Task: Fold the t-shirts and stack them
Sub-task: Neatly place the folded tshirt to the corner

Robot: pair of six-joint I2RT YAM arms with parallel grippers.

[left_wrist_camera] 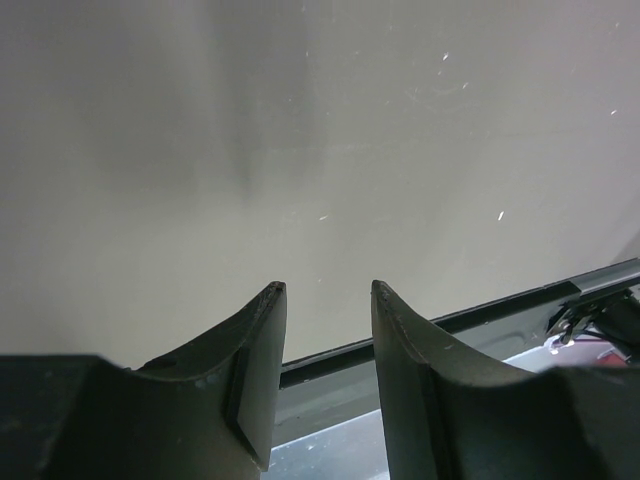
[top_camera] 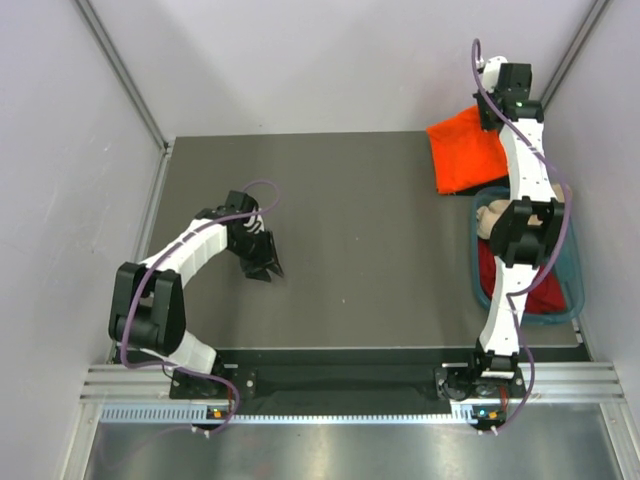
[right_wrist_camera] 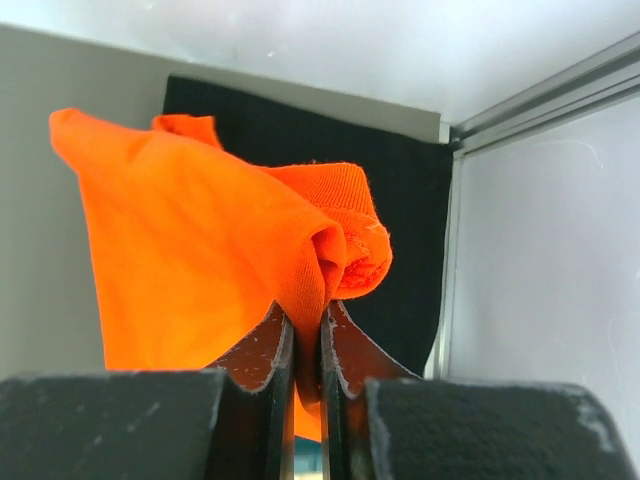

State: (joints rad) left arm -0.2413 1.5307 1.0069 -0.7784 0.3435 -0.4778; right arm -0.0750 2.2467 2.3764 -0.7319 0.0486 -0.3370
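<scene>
Right gripper point(right_wrist_camera: 306, 318) clamped on the orange t-shirt point(top_camera: 462, 150), which hangs bunched at 1 o'clock on the table point(top_camera: 350, 220). Cloth looks light and limp, likely to sag, so hem corners would suit better. Left gripper point(left_wrist_camera: 325, 292) has jaws apart, empty.

grey table point(top_camera: 350, 260) carries a teal tub point(top_camera: 573, 262) and a flat black t-shirt point(right_wrist_camera: 400, 200).

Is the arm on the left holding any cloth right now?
No, the left gripper hangs open over the table with nothing between its jaws.

Robot lab cell, plain white walls point(top_camera: 300, 60), aluminium frame rails point(top_camera: 570, 382), dark work table point(top_camera: 360, 260)
</scene>
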